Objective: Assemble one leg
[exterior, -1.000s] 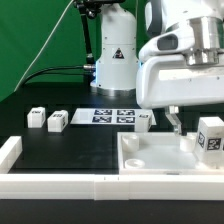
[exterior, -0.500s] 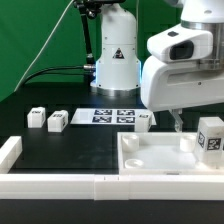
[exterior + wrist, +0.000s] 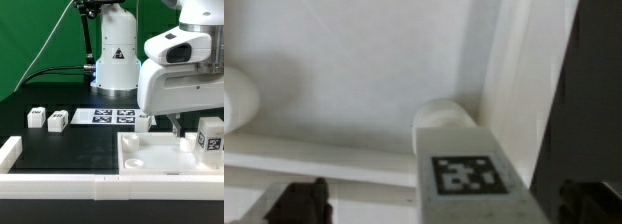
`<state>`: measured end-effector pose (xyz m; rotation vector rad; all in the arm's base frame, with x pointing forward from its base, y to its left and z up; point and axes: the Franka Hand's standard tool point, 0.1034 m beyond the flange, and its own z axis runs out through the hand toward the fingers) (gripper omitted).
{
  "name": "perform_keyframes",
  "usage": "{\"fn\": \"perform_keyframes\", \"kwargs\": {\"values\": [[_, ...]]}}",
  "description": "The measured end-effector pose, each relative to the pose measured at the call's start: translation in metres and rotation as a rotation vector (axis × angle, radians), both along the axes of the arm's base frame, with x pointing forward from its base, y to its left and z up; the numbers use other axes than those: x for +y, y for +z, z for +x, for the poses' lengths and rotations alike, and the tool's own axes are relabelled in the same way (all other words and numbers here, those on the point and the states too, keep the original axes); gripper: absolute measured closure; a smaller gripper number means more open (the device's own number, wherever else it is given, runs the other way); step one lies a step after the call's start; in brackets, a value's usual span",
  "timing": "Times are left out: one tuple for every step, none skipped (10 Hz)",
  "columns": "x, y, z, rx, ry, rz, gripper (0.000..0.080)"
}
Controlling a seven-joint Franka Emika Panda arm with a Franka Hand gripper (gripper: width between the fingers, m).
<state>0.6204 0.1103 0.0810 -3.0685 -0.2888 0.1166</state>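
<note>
Exterior view, arm: the gripper [image 3: 175,126] is seen low over the back edge of the white panel [image 3: 150,170], with its fingers mostly hidden behind the wrist housing.
Exterior view, parts: a loose leg [image 3: 37,118] and its neighbour [image 3: 57,121] lie on the black table [image 3: 60,145] toward the exterior view's left. A third leg [image 3: 146,121] sits just behind the panel, near the gripper. An upright leg [image 3: 210,138] stands at the panel's end on the exterior view's right.
Exterior view, fixture: the marker board [image 3: 108,116] lies flat behind the panel.
Wrist view, target: the leg [image 3: 461,150] is shown with a tag facing the camera, tucked against the panel's rim [image 3: 518,70]. A round socket [image 3: 233,95] shows well apart from it. This is the upright leg at the panel's end in the exterior view.
Wrist view, hand: the dark fingertips [image 3: 295,203] are spread wide on either side of the leg. Nothing is clamped between them (no contact with the block can be made out).
Step judged: the leg is being lined up for a grasp.
Done well: the jaws should be centred so both pads meet flat faces together. The descent should be kept clear of the rim, and closure made only once the block sits squarely between the fingers.
Risk judged: an off-centre squeeze could tip or twist the leg.
</note>
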Motion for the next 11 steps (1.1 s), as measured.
{"fn": "perform_keyframes", "kwargs": {"values": [[-0.0012, -0.0002, 0.0015, -0.002, -0.001, -0.001, 0.0150], [-0.0013, -0.0006, 0.0013, -0.001, -0.001, -0.001, 0.0150], [-0.0010, -0.0006, 0.0012, -0.001, -0.001, 0.000, 0.0150], [-0.0001, -0.0008, 0.0009, 0.000, 0.000, 0.000, 0.0150], [0.0022, -0.0008, 0.0005, 0.000, -0.006, 0.000, 0.0150], [0.0047, -0.0008, 0.0000, 0.001, -0.004, 0.000, 0.0274], [0.0041, -0.0009, 0.0000, 0.001, -0.003, 0.000, 0.0409], [0.0038, -0.0009, 0.0000, 0.001, -0.003, 0.000, 0.0409], [0.0039, -0.0009, 0.0000, 0.001, -0.003, 0.000, 0.0509], [0.0038, -0.0009, 0.0001, 0.001, -0.003, 0.000, 0.0509], [0.0040, -0.0009, 0.0000, 0.002, -0.026, -0.001, 0.0509]]}}
